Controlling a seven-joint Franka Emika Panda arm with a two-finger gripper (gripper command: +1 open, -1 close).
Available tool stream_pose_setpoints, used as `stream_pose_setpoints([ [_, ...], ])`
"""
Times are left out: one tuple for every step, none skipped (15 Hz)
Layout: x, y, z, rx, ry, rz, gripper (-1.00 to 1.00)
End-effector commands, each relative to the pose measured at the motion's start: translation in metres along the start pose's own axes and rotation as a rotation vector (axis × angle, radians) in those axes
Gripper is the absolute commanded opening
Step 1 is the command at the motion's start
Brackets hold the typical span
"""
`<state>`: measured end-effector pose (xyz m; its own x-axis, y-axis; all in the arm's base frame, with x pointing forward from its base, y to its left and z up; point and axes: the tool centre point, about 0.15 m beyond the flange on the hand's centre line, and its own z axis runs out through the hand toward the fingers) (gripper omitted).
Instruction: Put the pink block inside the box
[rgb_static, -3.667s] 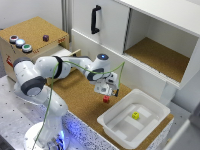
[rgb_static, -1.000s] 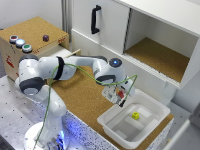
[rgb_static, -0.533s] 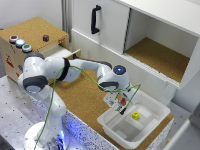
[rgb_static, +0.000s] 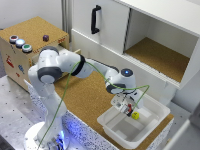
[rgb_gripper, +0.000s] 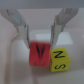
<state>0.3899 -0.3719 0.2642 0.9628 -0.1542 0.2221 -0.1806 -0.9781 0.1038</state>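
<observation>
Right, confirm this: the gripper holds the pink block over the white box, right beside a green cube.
Wrong on the colour: the wrist view shows the cube beside the pink block is yellow. The gripper does hold the block over the box.

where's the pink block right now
The pink block sits between the gripper's fingers, low inside the box at the exterior view's lower right, right beside the yellow cube.

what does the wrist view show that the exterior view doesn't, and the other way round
Only the wrist view shows the black markings on the pink block and the yellow cube. Only the exterior view shows the arm, the white cupboard and the wooden box with coloured buttons. Both show the gripper low inside the box with the two cubes.
</observation>
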Motion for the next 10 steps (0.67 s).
stream_pose_setpoints([
  [-0.007, -0.002, 0.003, 0.082, -0.012, -0.03, 1.0],
  [-0.009, -0.006, 0.0, 0.089, -0.004, -0.034, 1.0],
  [-0.009, -0.011, -0.01, 0.098, 0.01, -0.04, 1.0],
  [-0.009, -0.017, -0.023, 0.103, 0.032, -0.049, 1.0],
  [-0.01, -0.024, -0.037, 0.102, 0.058, -0.062, 1.0],
  [-0.01, -0.033, -0.055, 0.101, 0.086, -0.079, 1.0],
  [-0.011, -0.042, -0.075, 0.083, 0.116, -0.09, 1.0],
  [-0.015, -0.053, -0.11, -0.031, 0.192, -0.089, 1.0],
  [-0.019, -0.06, -0.141, -0.101, 0.235, -0.094, 1.0],
  [-0.019, -0.06, -0.141, -0.101, 0.235, -0.094, 1.0],
])
